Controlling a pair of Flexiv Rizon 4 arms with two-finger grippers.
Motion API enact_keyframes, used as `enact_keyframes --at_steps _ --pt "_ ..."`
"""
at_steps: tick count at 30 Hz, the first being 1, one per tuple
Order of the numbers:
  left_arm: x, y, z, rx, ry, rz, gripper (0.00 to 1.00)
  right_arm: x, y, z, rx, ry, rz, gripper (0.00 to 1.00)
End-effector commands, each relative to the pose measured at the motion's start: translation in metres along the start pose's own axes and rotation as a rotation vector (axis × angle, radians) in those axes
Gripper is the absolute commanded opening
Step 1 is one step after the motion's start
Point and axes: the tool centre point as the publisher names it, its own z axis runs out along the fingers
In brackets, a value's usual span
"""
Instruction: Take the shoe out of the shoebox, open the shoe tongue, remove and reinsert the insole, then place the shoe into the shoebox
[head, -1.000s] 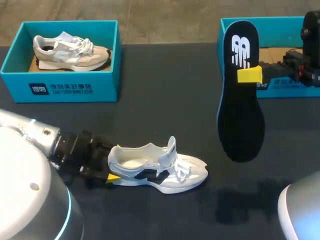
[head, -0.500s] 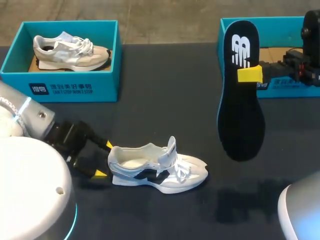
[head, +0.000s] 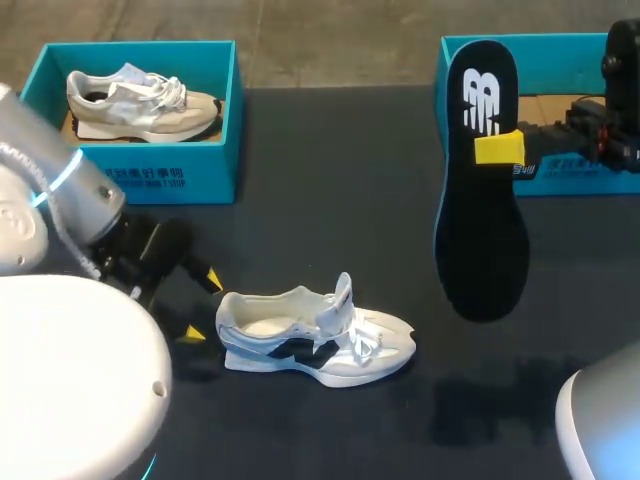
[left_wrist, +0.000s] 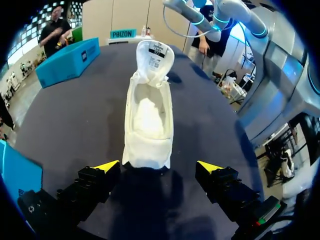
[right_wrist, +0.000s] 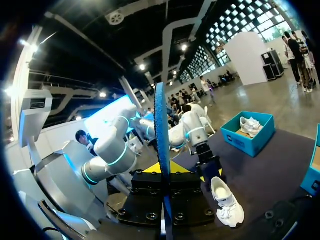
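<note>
Holding the black insole clamped in my right pincer, toe hanging down, I should lead with that toe into the white shoe, which lies on the desk with its tongue raised. My left pincer gapes wide and empty just behind the heel and could steady it. The left shoebox holds a beige shoe; the right shoebox shows none.

My left gripper sits low with its fingers spread wide apart. My right gripper is raised, fingers clamped on both faces of the insole.
</note>
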Motion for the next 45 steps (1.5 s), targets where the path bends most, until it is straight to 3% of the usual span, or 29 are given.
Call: enact_keyframes --at_steps 1,4,19,24,33,45 --pt "-0.004 -0.008 -0.013 -0.352 0.059 0.005 1.00 -0.002 0.002 0.002 0.003 0.001 0.000 0.00" --pt "-0.006 -0.006 -0.016 -0.470 0.106 0.029 1.00 -0.002 0.002 0.002 0.003 0.001 0.000 0.00" --pt "-0.004 -0.010 -0.013 -0.467 0.126 0.055 1.00 -0.002 0.002 0.002 0.003 0.001 0.000 0.00" --pt "-0.002 -0.017 -0.008 -0.528 0.059 0.076 1.00 -0.002 0.002 0.002 0.003 0.001 0.000 0.00" --pt "-0.007 -0.021 -0.010 -0.557 0.030 0.078 1.00 -0.002 0.002 0.002 0.003 0.001 0.000 0.00" --pt "-0.024 -0.059 -0.014 -0.608 0.006 0.130 1.00 -0.002 0.002 0.002 0.003 0.001 0.000 0.00"
